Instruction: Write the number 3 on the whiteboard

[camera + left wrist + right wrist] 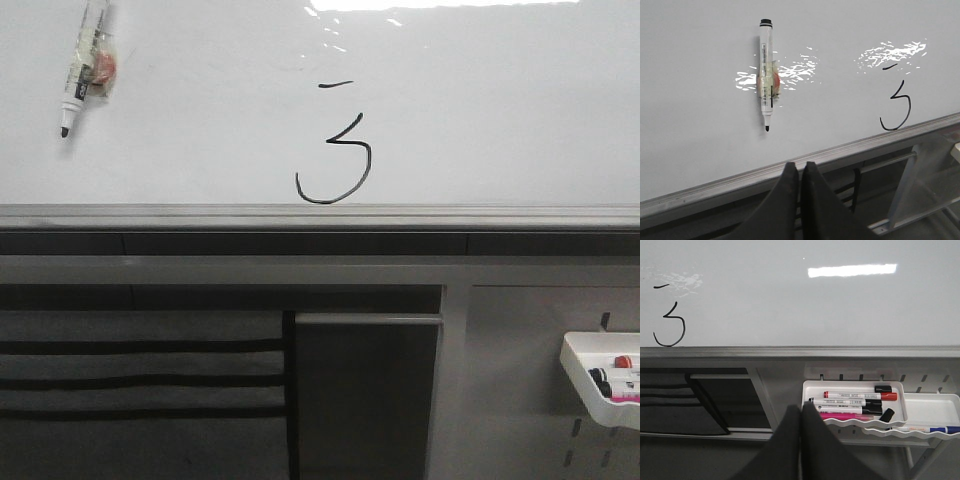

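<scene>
The number 3 (338, 150) is drawn in thin black marker low on the whiteboard (500, 110), just above the grey rail; it also shows in the left wrist view (896, 102) and the right wrist view (670, 320). An uncapped black marker (83, 65) sticks to the board at the upper left, tip down, also in the left wrist view (766, 75). My left gripper (800, 164) is shut and empty, back from the board below the marker. My right gripper (801, 407) is shut and empty, below the rail beside a marker tray. Neither gripper shows in the front view.
A grey metal rail (320, 217) edges the board below. A white tray (852, 405) on the grey perforated panel holds red, black and pink markers; a second tray (935, 417) sits to its right. Dark slotted panels (140, 370) lie below the rail on the left.
</scene>
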